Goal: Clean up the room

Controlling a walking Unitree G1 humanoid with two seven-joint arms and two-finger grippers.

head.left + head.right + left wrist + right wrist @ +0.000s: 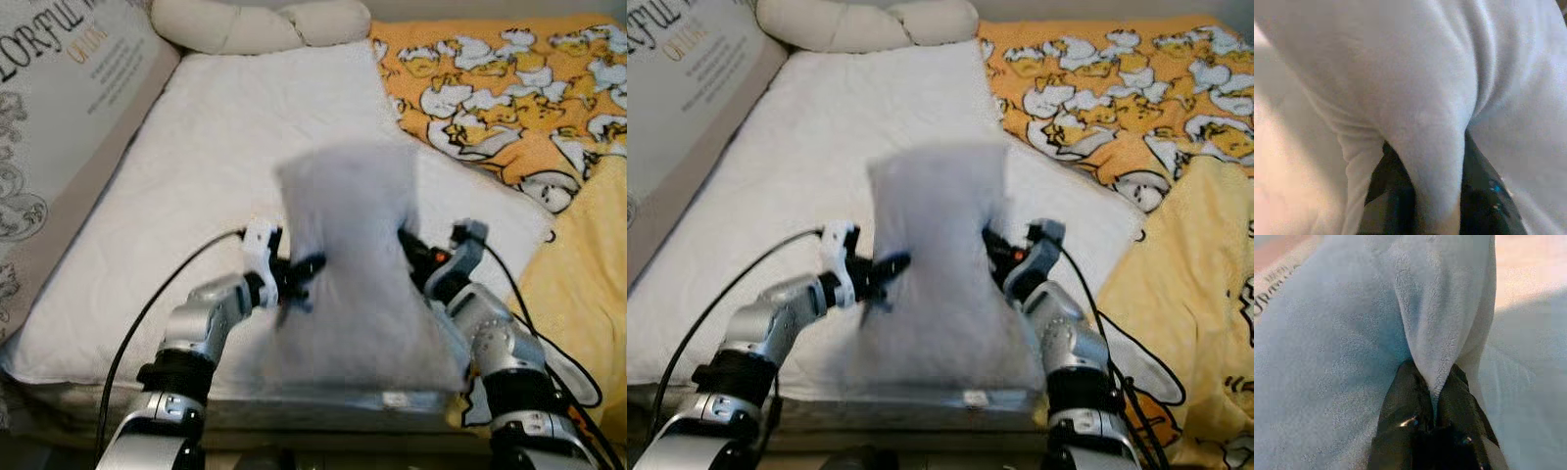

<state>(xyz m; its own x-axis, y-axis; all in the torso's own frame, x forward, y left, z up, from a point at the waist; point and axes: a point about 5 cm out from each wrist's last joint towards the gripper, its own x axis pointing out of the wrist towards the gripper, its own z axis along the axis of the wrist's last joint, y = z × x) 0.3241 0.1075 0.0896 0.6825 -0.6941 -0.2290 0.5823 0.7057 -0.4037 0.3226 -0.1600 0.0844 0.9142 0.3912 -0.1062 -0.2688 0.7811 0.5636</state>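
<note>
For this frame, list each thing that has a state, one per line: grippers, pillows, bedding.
left gripper: shut on the grey pillow's left edge
right gripper: shut on the grey pillow's right edge
grey pillow: held up between both grippers, hanging, blurred
white bed cover: spread flat
orange duck blanket: spread, rumpled
cream pillow: lying at the bed's head

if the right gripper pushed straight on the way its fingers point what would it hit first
The right gripper is already shut on a fold of the pale fleece pillow, so it would press further into that pillow. Beyond lies the white bedding, probably next, though depth is unclear.
</note>
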